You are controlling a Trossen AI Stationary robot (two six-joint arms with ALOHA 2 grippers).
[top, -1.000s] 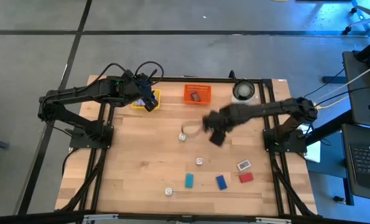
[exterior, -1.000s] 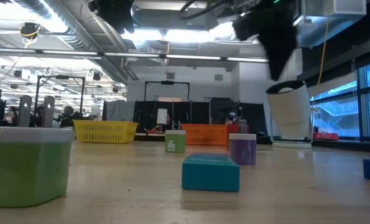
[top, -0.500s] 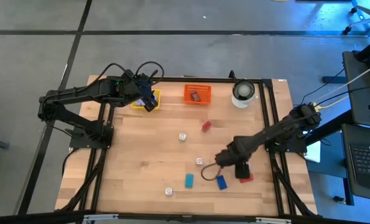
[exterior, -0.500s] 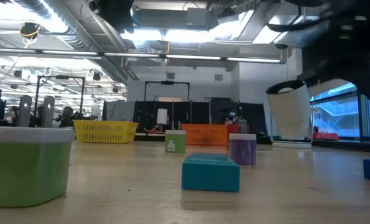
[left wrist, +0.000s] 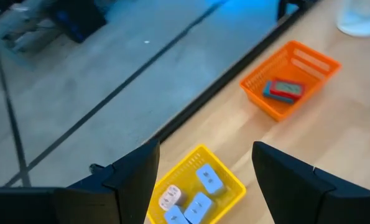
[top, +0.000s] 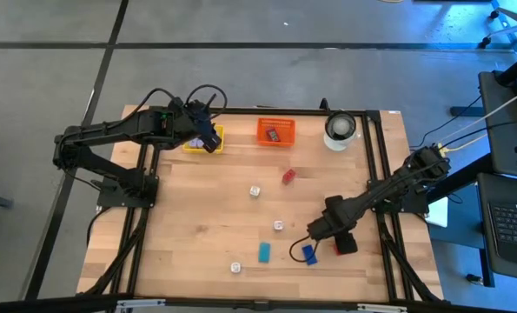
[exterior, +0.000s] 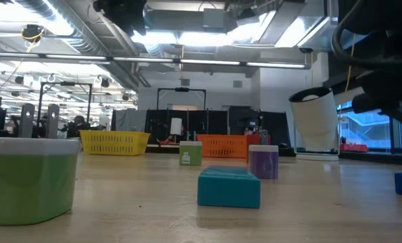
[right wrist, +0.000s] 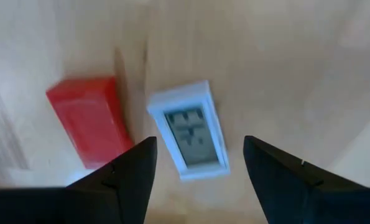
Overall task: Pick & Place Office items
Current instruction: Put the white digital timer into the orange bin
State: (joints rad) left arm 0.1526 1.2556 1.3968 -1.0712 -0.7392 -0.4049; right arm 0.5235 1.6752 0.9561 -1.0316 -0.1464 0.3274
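Small office items lie scattered on the wooden table: a teal block [top: 264, 252], a blue block [top: 309, 254], a small red piece [top: 288, 176] and white cubes [top: 278, 225]. My right gripper [top: 334, 231] hangs open near the table's right near corner, pointing down. Its fingers stand on either side of a white block with a dark label [right wrist: 191, 137], above it. A red block [right wrist: 88, 121] lies flat beside the white one. My left gripper [top: 208, 139] is open above the yellow tray [left wrist: 194, 193], which holds pale blocks.
An orange tray [top: 275, 130] with a red and blue piece stands at the far edge, and a white round container [top: 341, 129] to its right. In the low view a green and white cube [exterior: 28, 179] sits close at the left, with a lilac cube [exterior: 263, 162] farther back.
My right gripper has swung from the table's middle toward the near right corner. It has sunk and rolled and now points down over the white labelled block. Its arm no longer covers the small red piece in the middle.
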